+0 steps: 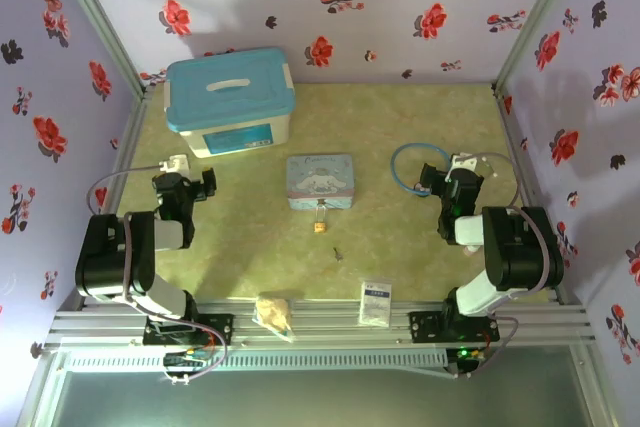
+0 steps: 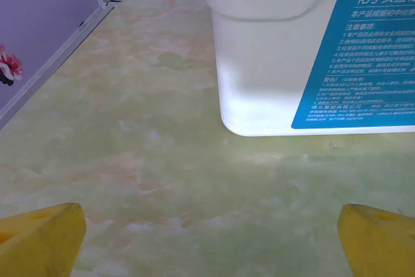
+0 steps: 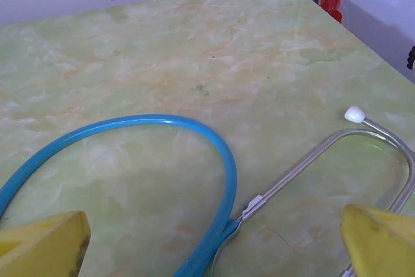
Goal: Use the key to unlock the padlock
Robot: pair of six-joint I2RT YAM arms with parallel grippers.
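No part of the unlocking is seen to be done yet. The padlock (image 1: 320,226) lies on the table (image 1: 250,257) near the centre of the top view, just below the pale blue tin (image 1: 320,180), with its shackle reaching up to the tin's front edge (whether it is hooked through a latch there cannot be told at this size). The key (image 1: 339,253) is seen as a small dark speck a little to the lower right of the padlock, apart from it and untouched.

The left end effector (image 1: 187,183) is held at the left of the frame with its jaws spread wide and nothing between them; in its wrist view the yellow fingertips (image 2: 40,238) sit at the bottom corners and the white storage box (image 2: 292,50) is faced. The right end effector (image 1: 450,176) is likewise released and empty at the right, above a blue-tubed stethoscope (image 3: 162,124).

Everything is judged still to be done: the key picked up, the padlock steadied, the key inserted and turned, the shackle freed.
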